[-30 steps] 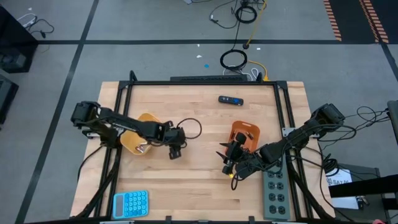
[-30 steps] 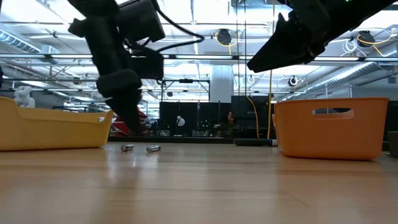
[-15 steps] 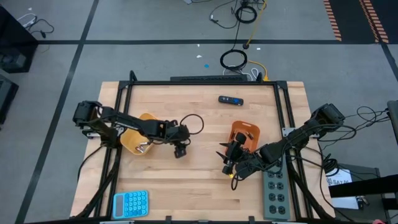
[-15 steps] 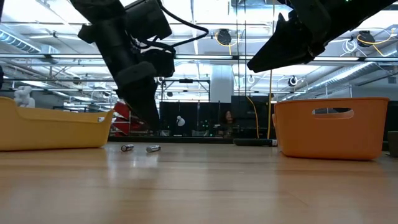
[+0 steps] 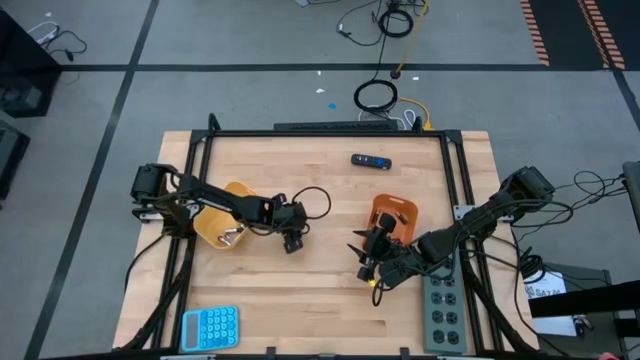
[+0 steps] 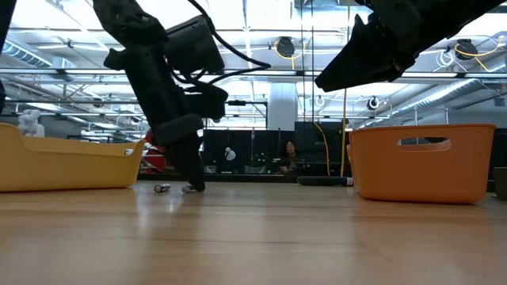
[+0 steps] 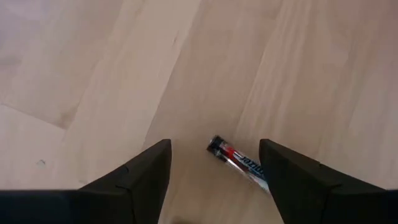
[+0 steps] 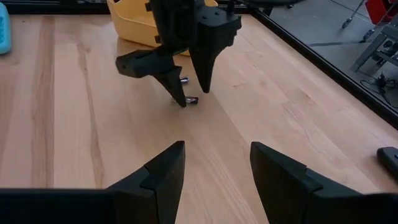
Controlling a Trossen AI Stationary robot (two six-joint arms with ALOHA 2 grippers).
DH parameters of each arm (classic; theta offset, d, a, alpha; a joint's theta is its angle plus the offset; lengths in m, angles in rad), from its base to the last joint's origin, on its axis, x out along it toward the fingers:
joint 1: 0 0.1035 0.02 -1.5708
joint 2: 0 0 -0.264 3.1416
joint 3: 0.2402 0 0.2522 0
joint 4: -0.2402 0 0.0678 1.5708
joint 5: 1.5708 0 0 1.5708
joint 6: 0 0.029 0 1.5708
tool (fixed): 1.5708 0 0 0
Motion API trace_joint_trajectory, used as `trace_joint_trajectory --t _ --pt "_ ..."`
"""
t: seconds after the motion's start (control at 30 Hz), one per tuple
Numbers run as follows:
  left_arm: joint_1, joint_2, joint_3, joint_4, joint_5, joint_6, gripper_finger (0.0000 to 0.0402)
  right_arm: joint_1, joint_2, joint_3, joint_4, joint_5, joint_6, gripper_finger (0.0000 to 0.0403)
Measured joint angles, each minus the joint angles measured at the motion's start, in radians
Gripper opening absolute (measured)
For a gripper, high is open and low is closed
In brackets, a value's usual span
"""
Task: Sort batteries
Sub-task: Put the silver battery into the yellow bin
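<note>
my left claw (image 7: 214, 171) stands wide open and empty, lowered over a battery (image 7: 239, 163) lying on the desk (image 7: 93, 74) between its fingers. a second battery (image 6: 162, 188) lies just beside. my right claw (image 8: 214, 171) waits open, holding nothing, near the orange tray (image 5: 392, 215). sorting seems unfinished; the yellow tray (image 5: 212, 228) contents are unclear.

Grey floor (image 5: 250, 90) surrounds the wooden table (image 5: 320, 290), crossed by dark tape lines (image 5: 300, 67). Coiled black cable (image 5: 375, 96) lies just beyond the table's far edge. Behind the table: bright ceiling lights (image 6: 269, 16), overhead beams, dark far wall.
</note>
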Motion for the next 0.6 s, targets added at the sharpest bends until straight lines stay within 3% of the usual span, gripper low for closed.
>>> trace_joint_trajectory --t 0.17,0.4,0.6 --pt "0.001 0.015 0.000 -0.003 0.046 0.053 0.0194 0.000 0.000 0.000 -0.001 0.000 0.000 0.0173" --pt "-0.004 0.034 0.004 -0.007 0.083 0.094 0.0025 0.001 0.000 0.000 -0.004 0.000 0.013 0.0173" --pt "-0.005 0.029 0.003 -0.010 0.087 0.113 0.0023 0.001 0.000 0.000 -0.006 0.000 0.019 0.0173"
